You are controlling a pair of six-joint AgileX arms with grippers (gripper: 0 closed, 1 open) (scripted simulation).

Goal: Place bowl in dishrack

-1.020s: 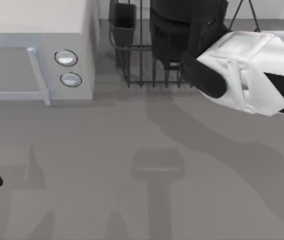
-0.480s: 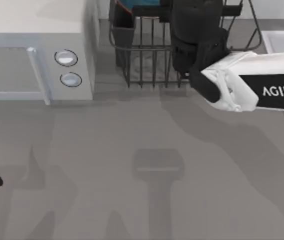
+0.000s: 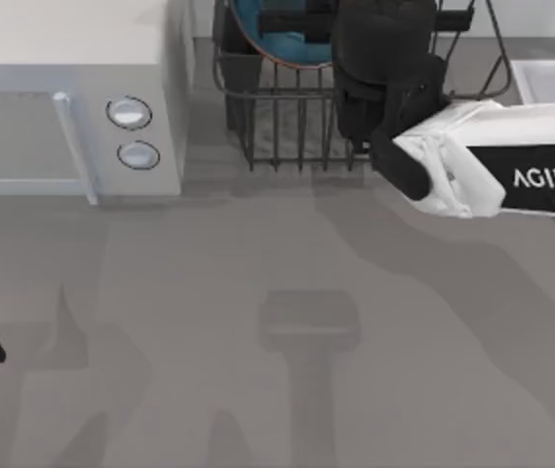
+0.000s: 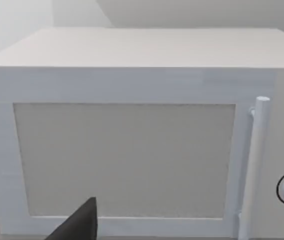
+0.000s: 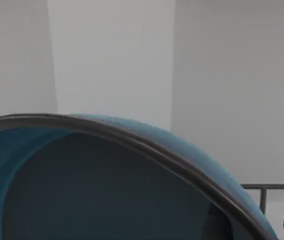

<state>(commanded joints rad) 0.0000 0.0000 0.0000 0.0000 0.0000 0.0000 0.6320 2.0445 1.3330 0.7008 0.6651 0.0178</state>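
Bowl (image 3: 282, 29) first, in the top view: a blue bowl with a dark rim sits over the dishrack (image 3: 287, 117) at the far edge of the bench (image 3: 257, 292), just right of the white microwave (image 3: 72, 97) with its two round knobs. A dark bar-like part of the right hand (image 3: 301, 21) crosses the bowl's hollow, and the black wrist behind it hangs over the rack's right half, with the white AgileX forearm reaching in from the right side. The fingers have already let go of the bowl. The dark utensil cup (image 3: 241, 60) stands at the rack's left corner, beside the bowl. The left arm is parked at the left edge of the bench. In the left wrist view, the microwave's door and handle face the camera, with one dark fingertip (image 4: 79, 225) of the left hand low in the frame; its state cannot be told. In the right wrist view, the bowl's blue hollow and rim (image 5: 146, 145) loom very close, with a bit of rack wire (image 5: 271, 187) behind. The right arm is holding still over the rack while the bowl, already let go, shifts between the open fingers. Next should come a gentle settling between the wires, then a straight lift clear of the rim.
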